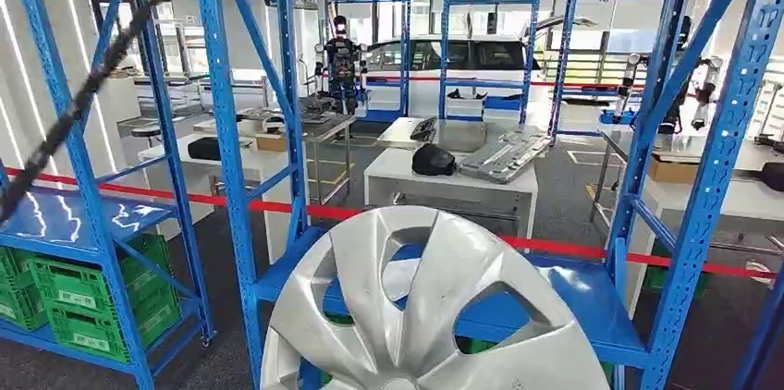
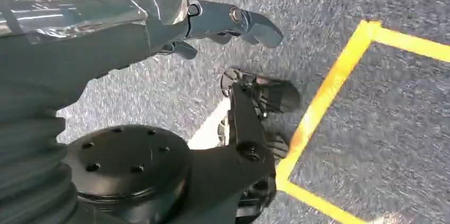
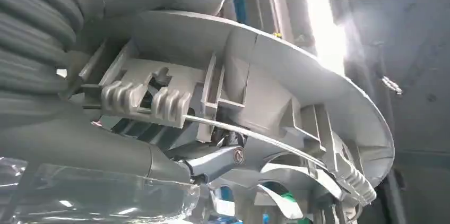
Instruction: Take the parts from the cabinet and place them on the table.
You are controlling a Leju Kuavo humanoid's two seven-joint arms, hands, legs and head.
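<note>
Head view, nearest first: your silver hubcap point(image 1: 430, 316) fills the bottom centre, glossy moulded plastic, round, curved spokes with rounded cut-outs between them, tilted toward the camera. It sits in front of the blue shelf point(image 1: 573, 302) of the steel rack point(image 1: 716, 159), whose painted uprights and diagonal braces frame the scene.

Right wrist view: your right hand point(image 3: 159, 144) holds the hubcap point(image 3: 297, 91) from its back side. You see matte grey ribs, stepped clip tabs and a thin wire ring running along the rim; the thick grey thumb lies under it and a darker finger tip presses into the ribbing. Crinkled clear film covers part of the hand.

Left wrist view: your left hand point(image 2: 212, 27) hangs over speckled grey floor point(image 2: 382, 128) with a yellow tape line point(image 2: 329, 91). Nothing is in it, fingers loosely extended and slightly parted; same ribbed cover and shiny film wrap.

Further out in head view: green slatted plastic crates point(image 1: 83, 302) sit on the lower left shelf, and a red barrier tape point(image 1: 305, 210) stretches across behind the rack. Beyond it is a white table point(image 1: 453, 182) carrying a dark rounded part point(image 1: 433, 161) and a flat ribbed silver panel point(image 1: 507, 155). More white tables stand to the left and right. Far back, another humanoid robot point(image 1: 341, 62) stands near a white car point(image 1: 462, 62), with blue racks topped by green crates behind.
</note>
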